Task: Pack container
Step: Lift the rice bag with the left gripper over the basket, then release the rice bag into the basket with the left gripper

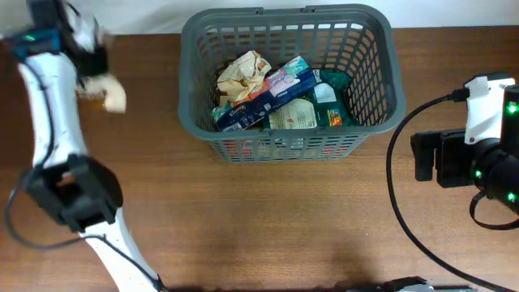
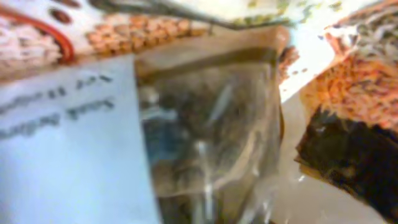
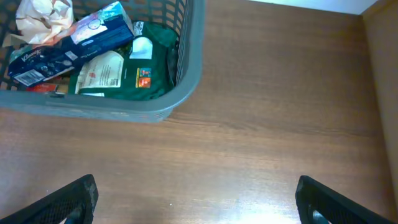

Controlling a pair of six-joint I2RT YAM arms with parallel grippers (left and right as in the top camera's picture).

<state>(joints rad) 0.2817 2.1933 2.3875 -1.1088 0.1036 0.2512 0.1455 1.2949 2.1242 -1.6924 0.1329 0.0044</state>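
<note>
Left gripper point(image 1: 92, 71): far left of the table, motion-blurred; it is clamped on the tan packet
Tan packet point(image 1: 112, 96): right at that gripper; a weak hold could drop it short of the rim
Container point(image 1: 289, 148): far centre, holding piled packets point(image 1: 268, 89); a new one may slide off them
Right gripper point(image 3: 198, 202): fingers spread wide, empty, well right of the container; collision unlikely

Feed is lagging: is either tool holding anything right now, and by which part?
Right tool holds nothing. Left tool holds a tan packet, in its gripper.
</note>
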